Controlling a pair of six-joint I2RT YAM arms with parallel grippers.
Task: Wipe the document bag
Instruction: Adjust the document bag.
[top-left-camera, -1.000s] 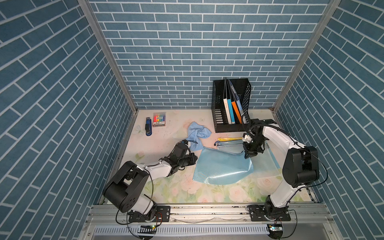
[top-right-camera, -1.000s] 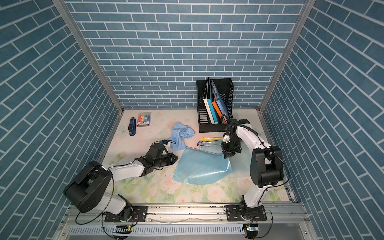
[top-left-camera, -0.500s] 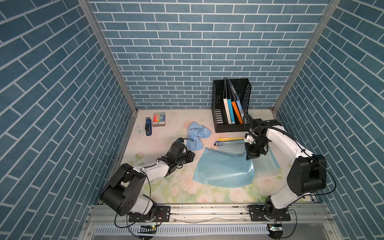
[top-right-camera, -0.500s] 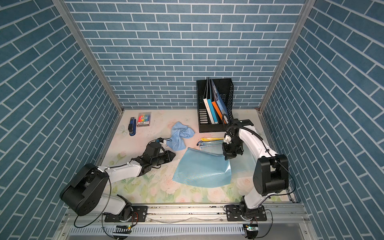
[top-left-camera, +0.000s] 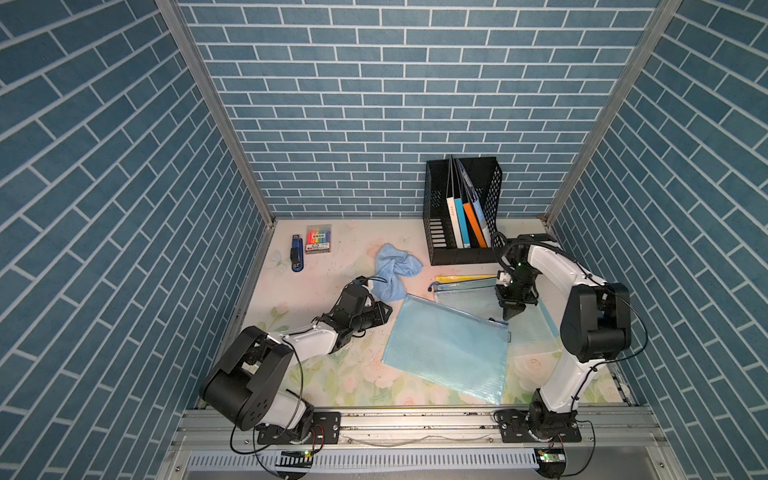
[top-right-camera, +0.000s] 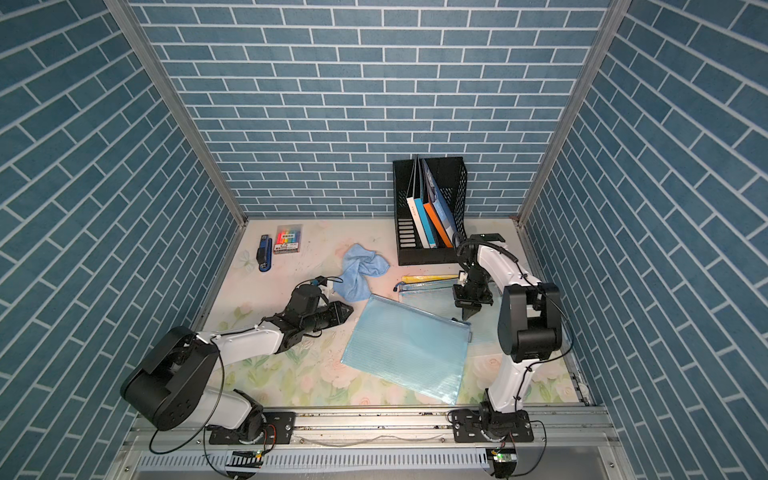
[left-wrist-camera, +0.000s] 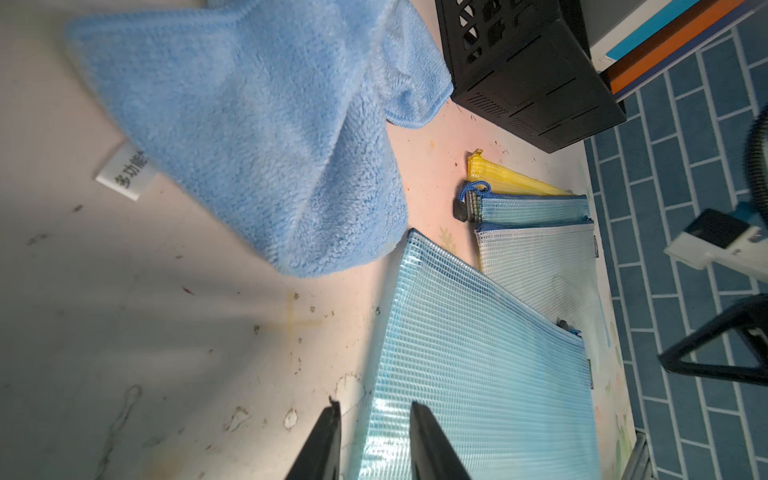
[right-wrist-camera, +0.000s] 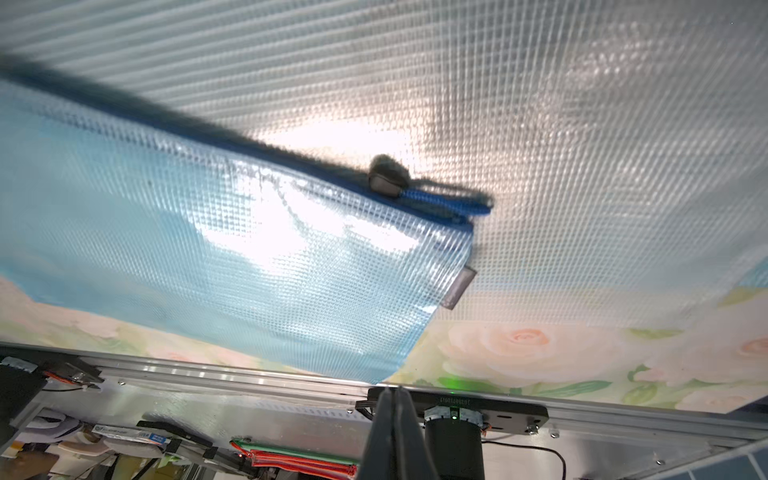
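Since the earlier frame, the light-blue mesh document bag (top-left-camera: 449, 345) had dropped from a raised, curled corner to lying flat on the floral table (top-left-camera: 324, 374). Its zip edge overlapped a stack of other zip bags (top-left-camera: 469, 286) in front of the black file rack (top-left-camera: 461, 208). The right gripper (top-left-camera: 512, 311) hung just above the bag's zip-pull corner. In its wrist view its fingers (right-wrist-camera: 380, 419) were pressed together with nothing between them. The left gripper (top-left-camera: 387, 311) lay low beside the bag's left edge, its fingers (left-wrist-camera: 328, 432) now parted and holding nothing.

Laying the bag out looked finished, and wiping had not begun. The blue microfibre cloth (top-left-camera: 395, 270) sat crumpled on the table, just beside the bag's far left corner and near the left gripper.

Next, probably, the left gripper would need to turn toward the cloth, spread wider, and pinch a thick fold rather than a loose edge. The right gripper could press down on the zip corner so the slippery bag would not slide under the strokes.
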